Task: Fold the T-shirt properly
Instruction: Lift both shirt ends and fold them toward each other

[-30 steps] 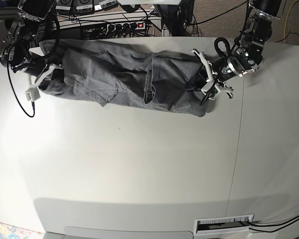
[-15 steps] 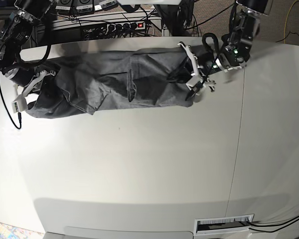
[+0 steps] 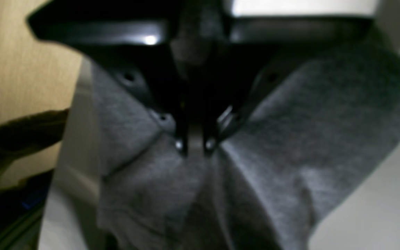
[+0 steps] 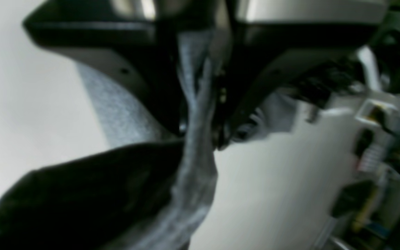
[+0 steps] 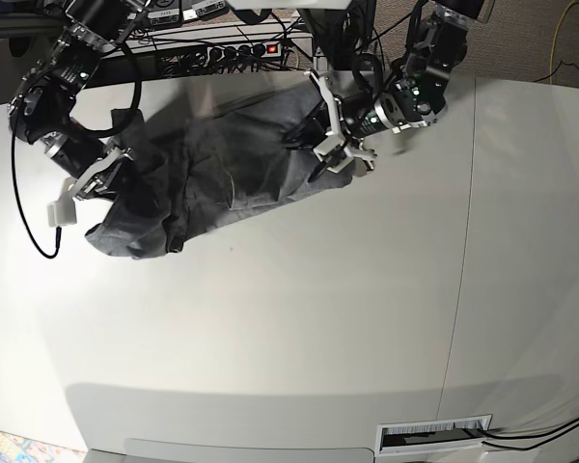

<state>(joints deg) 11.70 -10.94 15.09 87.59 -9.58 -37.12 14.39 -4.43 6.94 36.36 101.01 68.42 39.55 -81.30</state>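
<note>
Counter (image 5: 318,318): white, broad, bearing all items.
T-shirt (image 5: 222,164): grey, bunched in a slanted band at the far edge of the counter, strung between both hands.
Left hand (image 5: 330,145): clenched on the T-shirt's one end.
Right hand (image 5: 104,174): clenched on the other end, cloth pinched between its fingers (image 4: 172,114).
</note>
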